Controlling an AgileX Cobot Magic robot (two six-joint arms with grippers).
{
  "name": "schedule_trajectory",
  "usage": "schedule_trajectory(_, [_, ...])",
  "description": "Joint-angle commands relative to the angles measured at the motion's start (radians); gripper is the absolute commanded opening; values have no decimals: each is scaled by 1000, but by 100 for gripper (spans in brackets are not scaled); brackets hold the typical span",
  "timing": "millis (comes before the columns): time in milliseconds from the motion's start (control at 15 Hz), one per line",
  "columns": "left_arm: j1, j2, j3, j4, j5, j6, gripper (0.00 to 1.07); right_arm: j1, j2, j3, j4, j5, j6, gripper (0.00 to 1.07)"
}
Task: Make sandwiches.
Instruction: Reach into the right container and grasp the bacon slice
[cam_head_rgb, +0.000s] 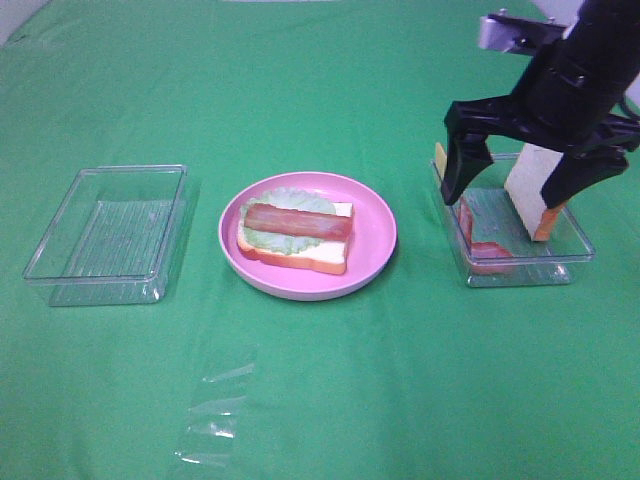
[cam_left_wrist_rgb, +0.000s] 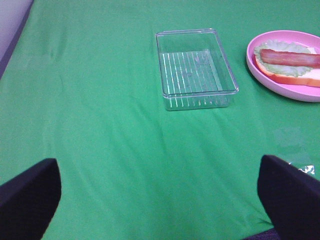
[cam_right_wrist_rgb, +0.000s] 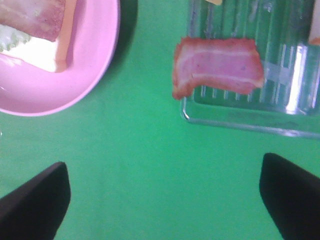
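Observation:
The sandwich (cam_head_rgb: 297, 232) lies on the round pink plate (cam_head_rgb: 375, 235): a white bread slice with orange crust, a pale green lettuce leaf and a bacon strip (cam_head_rgb: 298, 220) on top. It also shows in the left wrist view (cam_left_wrist_rgb: 287, 67) and in the right wrist view (cam_right_wrist_rgb: 37, 30). My right gripper (cam_head_rgb: 503, 197) hangs open and empty over the right clear tray (cam_head_rgb: 575, 250). That tray holds a bacon slice (cam_right_wrist_rgb: 217, 67) lying near its front left corner, a bread slice (cam_head_rgb: 530, 185) leaning on edge and a bit of yellow cheese (cam_head_rgb: 439, 157). My left gripper (cam_left_wrist_rgb: 160, 200) is open and empty above bare cloth.
An empty clear tray (cam_head_rgb: 60, 262) stands left of the plate; it also shows in the left wrist view (cam_left_wrist_rgb: 197, 97). A piece of clear plastic film (cam_head_rgb: 215, 420) lies on the green cloth near the front. The left arm is outside the exterior view.

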Motion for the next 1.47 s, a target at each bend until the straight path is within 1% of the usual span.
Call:
schedule_trajectory(67, [-1, -21, 2, -7, -5, -6, 100, 18, 109, -78, -10, -18, 10, 98])
schedule_trajectory(200, [-1, -21, 2, -7, -5, -6, 100, 17, 177, -123, -37, -40, 2, 98])
schedule_trajectory(533, [-1, -21, 2, -7, -5, -6, 100, 17, 289, -162, -54, -98, 2, 98])
schedule_trajectory(667, [-1, -21, 2, -7, -5, -6, 100, 16, 320, -165, -57, -105, 2, 96])
schedule_trajectory(867, [-1, -21, 2, -7, -5, -6, 100, 16, 335, -165, -57, -106, 12, 67])
schedule_trajectory(933, [-1, -21, 2, -7, -5, -6, 100, 16, 335, -165, -57, -104, 14, 61])
schedule_trajectory(1467, [-1, -21, 2, -7, -5, -6, 100, 16, 335, -165, -57, -93, 13, 60])
